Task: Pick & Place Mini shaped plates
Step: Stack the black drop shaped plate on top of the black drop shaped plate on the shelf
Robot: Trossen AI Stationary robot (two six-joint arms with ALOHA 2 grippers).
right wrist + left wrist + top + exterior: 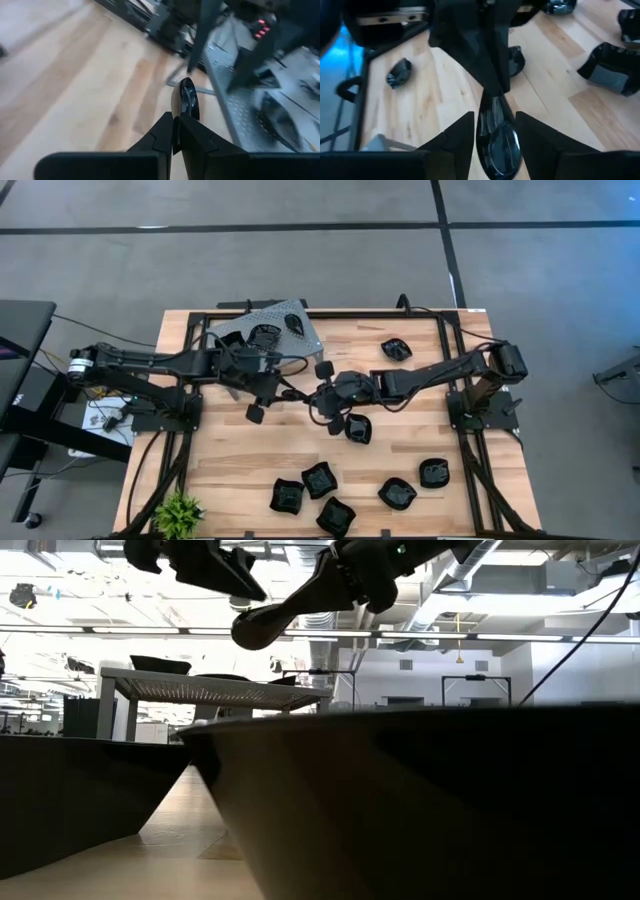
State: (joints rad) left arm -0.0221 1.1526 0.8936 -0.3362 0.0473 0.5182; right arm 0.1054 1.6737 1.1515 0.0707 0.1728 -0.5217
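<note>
My right gripper (316, 394) reaches in from the table's right to mid-table and is shut on a small glossy black plate (498, 145). The plate sticks out beyond its fingertips (175, 127). My left gripper (290, 391) comes from the left and is open. Its fingers (456, 142) stand on either side of that plate, and I see no touch. In the low view the plate (258, 630) hangs high above the table. Three more plates (265, 335) lie on the grey perforated tray (300, 340). My right gripper pinches the plate by its near end (176, 131) between both fingers. It comes about level from the table's right, pointing left. The plate runs on along the fingers, turned on edge (186, 100), and is lifted clear of the table.
Several black plates lie along the near edge (320, 478), (397, 493), (434, 472). One lies mid-table (358, 428) and one near the far right (397, 349). A small plant (180, 510) stands at the near left corner. One plate (420, 810) right at the low camera blocks that view.
</note>
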